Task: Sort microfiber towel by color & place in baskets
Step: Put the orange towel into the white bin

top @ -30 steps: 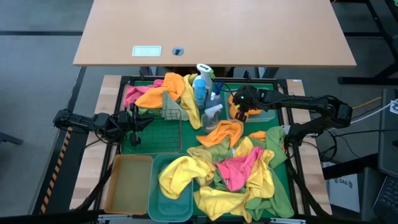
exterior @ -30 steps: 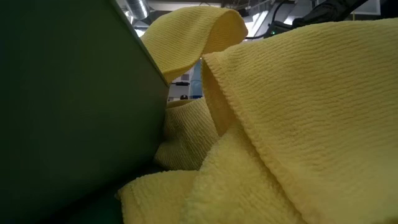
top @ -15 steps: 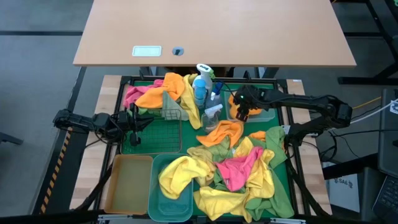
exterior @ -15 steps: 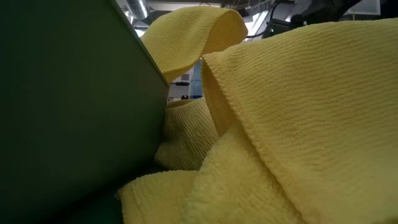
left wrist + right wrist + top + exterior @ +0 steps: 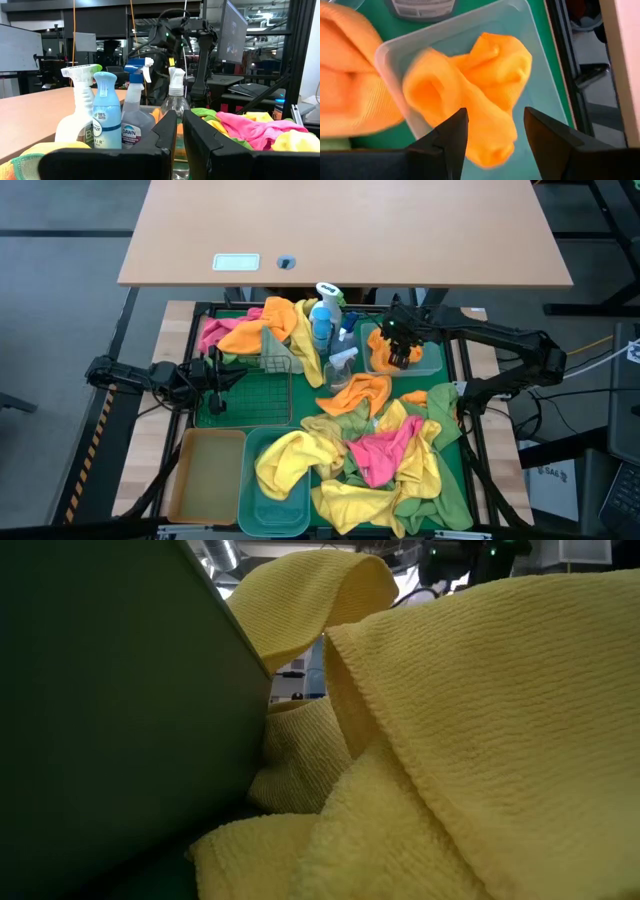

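Right wrist view shows your right gripper (image 5: 492, 145) directly above the clear basket (image 5: 540, 85), jaws spread apart and holding nothing, with an orange towel (image 5: 475, 95) lying loose inside that basket. In my judgement the drop of this towel is complete and the step in hand is the release. A second orange towel (image 5: 350, 85) hangs just outside the clear basket's rim.

In the high view, the left gripper (image 5: 215, 377) waits over the wire-mesh basket (image 5: 262, 380), on the far side of the spray bottles (image 5: 325, 320) from the clear basket; the left wrist view shows its fingers (image 5: 167, 132) nearly together, gripping nothing.

The towel pile (image 5: 385, 455) lies nearer you than the clear basket, with the teal basket (image 5: 275, 500) and the amber basket (image 5: 205, 475) to its left. Your next move calls for lifting clear, then selecting another orange towel, probably the one beside the clear basket.
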You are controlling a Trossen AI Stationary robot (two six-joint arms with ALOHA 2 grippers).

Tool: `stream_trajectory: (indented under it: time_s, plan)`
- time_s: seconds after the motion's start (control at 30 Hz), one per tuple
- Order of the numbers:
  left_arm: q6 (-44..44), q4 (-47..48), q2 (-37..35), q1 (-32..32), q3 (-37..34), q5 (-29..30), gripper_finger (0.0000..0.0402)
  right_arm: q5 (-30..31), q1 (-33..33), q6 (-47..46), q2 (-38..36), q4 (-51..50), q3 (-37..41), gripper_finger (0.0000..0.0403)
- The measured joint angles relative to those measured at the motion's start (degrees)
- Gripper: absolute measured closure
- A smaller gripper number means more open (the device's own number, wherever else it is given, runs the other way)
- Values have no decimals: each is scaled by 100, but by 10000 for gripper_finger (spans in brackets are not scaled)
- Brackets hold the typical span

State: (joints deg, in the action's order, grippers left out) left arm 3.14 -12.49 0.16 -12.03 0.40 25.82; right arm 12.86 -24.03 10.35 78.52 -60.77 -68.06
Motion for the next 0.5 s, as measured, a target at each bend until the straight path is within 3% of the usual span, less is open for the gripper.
stream_trajectory:
  time_s: [0.17, 0.43, 0.5]
  plan:
    - [0, 0, 0, 2, 2, 0, 372, -166, 7, -434, 0, -637, -514, 210]
    - [0, 0, 0, 1, 0, 0, 372, -2503, 63, -872, -4, -780, -547, 210]
    - [-2, 0, 0, 2, 1, 0, 372, -2799, 216, -903, -2, -780, -443, 210]
